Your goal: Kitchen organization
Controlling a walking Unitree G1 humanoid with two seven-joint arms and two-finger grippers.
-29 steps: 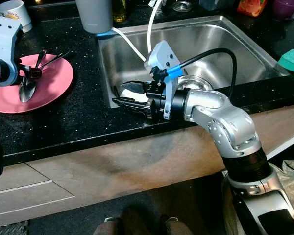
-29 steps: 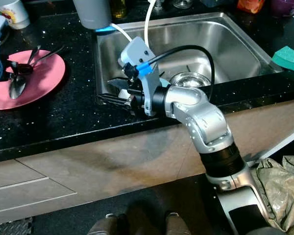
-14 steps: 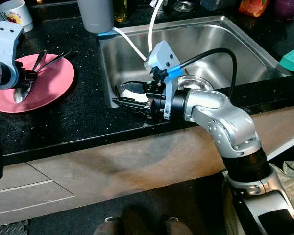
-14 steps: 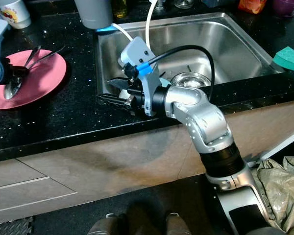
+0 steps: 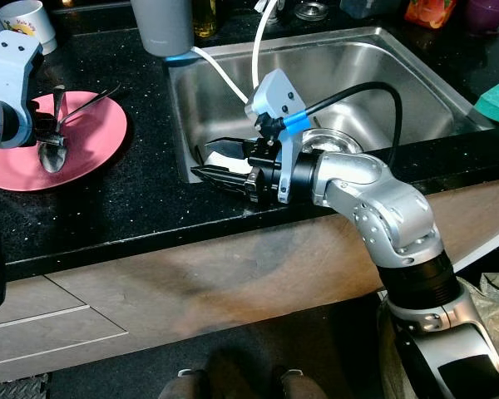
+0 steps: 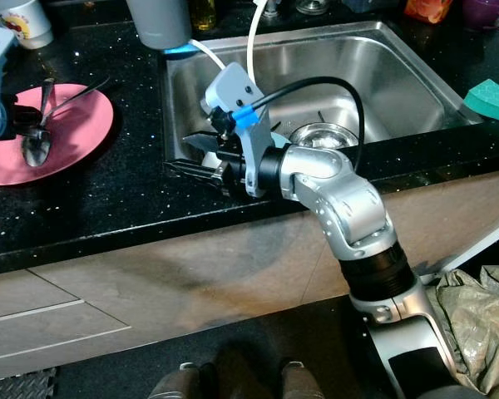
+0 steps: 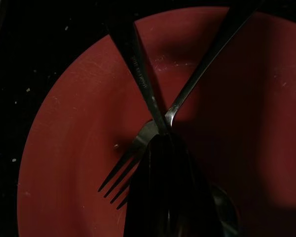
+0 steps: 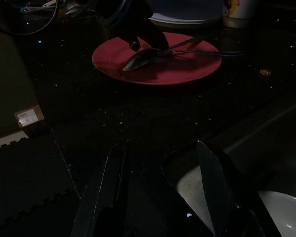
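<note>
A pink plate lies on the black counter at the left with a fork and a spoon on it. My left gripper hovers over the plate's left part, shut on the spoon near its neck; the spoon's handle points away from me. In the left wrist view the closed fingers cover the spoon's neck where it crosses the fork. My right gripper stands open at the sink's front left corner, holding nothing.
The steel sink holds a metal bowl and a white hose. A grey cup and a white mug stand at the back. A green sponge lies right of the sink.
The left gripper has stayed in place over the plate, and the spoon in it has turned slightly, its handle still pointing away from me. The right arm has not moved.
</note>
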